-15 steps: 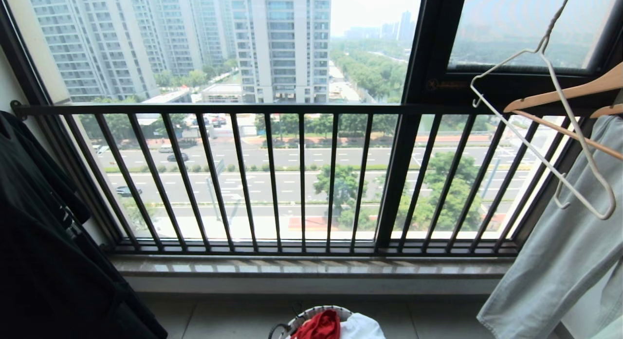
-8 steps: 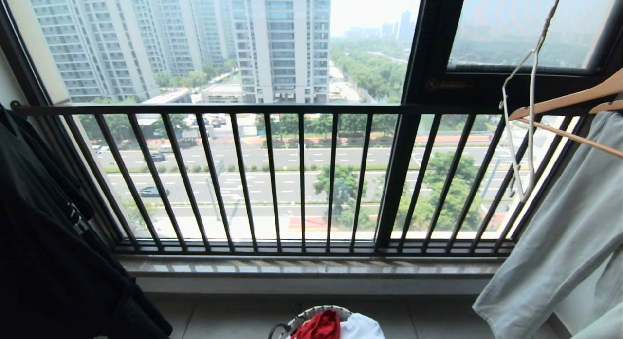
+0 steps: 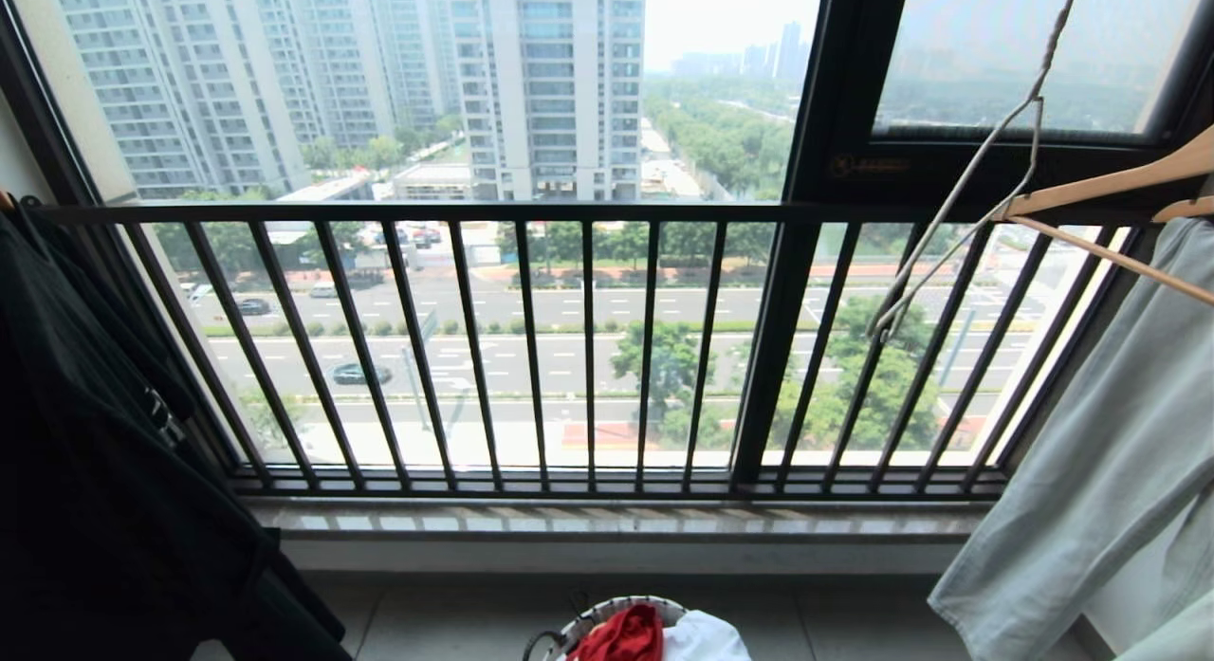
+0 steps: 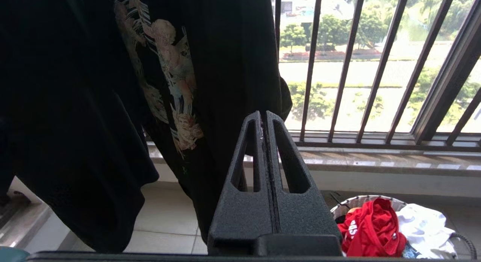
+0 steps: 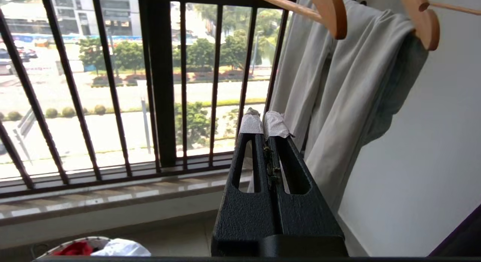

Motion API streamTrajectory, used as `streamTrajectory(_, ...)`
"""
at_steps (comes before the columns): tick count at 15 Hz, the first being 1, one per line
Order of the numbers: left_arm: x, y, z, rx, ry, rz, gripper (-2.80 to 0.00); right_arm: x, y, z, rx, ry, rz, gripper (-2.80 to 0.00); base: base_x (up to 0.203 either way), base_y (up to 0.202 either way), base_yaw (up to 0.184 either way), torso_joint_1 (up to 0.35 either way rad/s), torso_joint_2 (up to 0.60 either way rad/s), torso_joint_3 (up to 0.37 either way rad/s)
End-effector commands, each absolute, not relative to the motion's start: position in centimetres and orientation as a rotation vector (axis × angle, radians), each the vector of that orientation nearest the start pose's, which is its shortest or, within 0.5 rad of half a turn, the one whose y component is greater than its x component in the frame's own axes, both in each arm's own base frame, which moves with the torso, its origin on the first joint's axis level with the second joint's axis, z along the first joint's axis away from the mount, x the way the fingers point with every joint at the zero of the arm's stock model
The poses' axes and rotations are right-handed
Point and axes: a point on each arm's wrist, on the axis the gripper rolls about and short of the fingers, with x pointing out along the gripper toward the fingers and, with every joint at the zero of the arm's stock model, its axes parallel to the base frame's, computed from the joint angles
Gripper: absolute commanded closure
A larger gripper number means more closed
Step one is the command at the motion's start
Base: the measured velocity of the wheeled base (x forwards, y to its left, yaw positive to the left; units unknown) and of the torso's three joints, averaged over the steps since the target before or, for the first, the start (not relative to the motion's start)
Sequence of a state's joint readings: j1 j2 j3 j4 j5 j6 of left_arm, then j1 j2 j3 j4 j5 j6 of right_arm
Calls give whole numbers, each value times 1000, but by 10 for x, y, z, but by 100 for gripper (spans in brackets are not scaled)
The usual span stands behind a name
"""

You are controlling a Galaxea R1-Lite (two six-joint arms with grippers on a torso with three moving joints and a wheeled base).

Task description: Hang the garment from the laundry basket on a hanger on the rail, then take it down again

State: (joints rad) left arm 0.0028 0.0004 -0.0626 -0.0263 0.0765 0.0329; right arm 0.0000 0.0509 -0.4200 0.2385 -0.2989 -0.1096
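The red garment (image 3: 621, 637) lies crumpled in the laundry basket (image 3: 616, 606) on the floor below the window. It also shows in the left wrist view, garment (image 4: 370, 232) and basket (image 4: 357, 200), and at the edge of the right wrist view, garment (image 5: 77, 249) and basket (image 5: 71, 242). The white wire hanger (image 3: 958, 196) hangs empty at the upper right, turned nearly edge-on and slanted. The rail is out of view. My left gripper (image 4: 264, 117) is shut and empty, up beside the basket. My right gripper (image 5: 263, 121), with white-taped tips, is shut and empty. Neither shows in the head view.
A black printed T-shirt (image 3: 95, 471) hangs at the left, close to my left gripper. A pale grey-green cloth (image 3: 1091, 471) hangs on wooden hangers (image 3: 1119, 182) at the right, by a white wall (image 5: 432, 160). The black window railing (image 3: 588, 358) stands ahead. A white cloth (image 3: 707, 637) shares the basket.
The wire hanger has swung and turned from broadside to nearly edge-on, its lower end now further left. The black shirt and grey-green cloth have swayed slightly.
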Motion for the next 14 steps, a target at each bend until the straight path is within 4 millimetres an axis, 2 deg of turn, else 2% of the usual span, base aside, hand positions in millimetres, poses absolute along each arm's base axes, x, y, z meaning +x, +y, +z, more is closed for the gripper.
streamTrajectory(1, -24, 2, 83, 52, -42, 77, 0, -50, -3, 129, -44, -78, -127, 0, 0, 0, 0, 0, 0, 0)
streamTrajectory(4, -23, 1, 76, 55, -3, 43, 0, -39, 0, 113, -59, -72, -6, 0, 0, 0, 0, 0, 0, 0)
streamTrajectory(7, -23, 1, 75, 41, 4, 37, 0, -25, 0, 87, -144, -72, -8, 0, 0, 0, 0, 0, 0, 0)
streamTrajectory(9, -23, 1, 75, 12, 5, 38, 0, -23, 0, 82, -182, -67, -8, 0, 0, 0, 0, 0, 0, 0)
streamTrajectory(14, -23, 1, 75, -24, 3, 42, 0, -24, 1, 75, -93, 27, 50, 0, 0, 0, 0, 0, 0, 0)
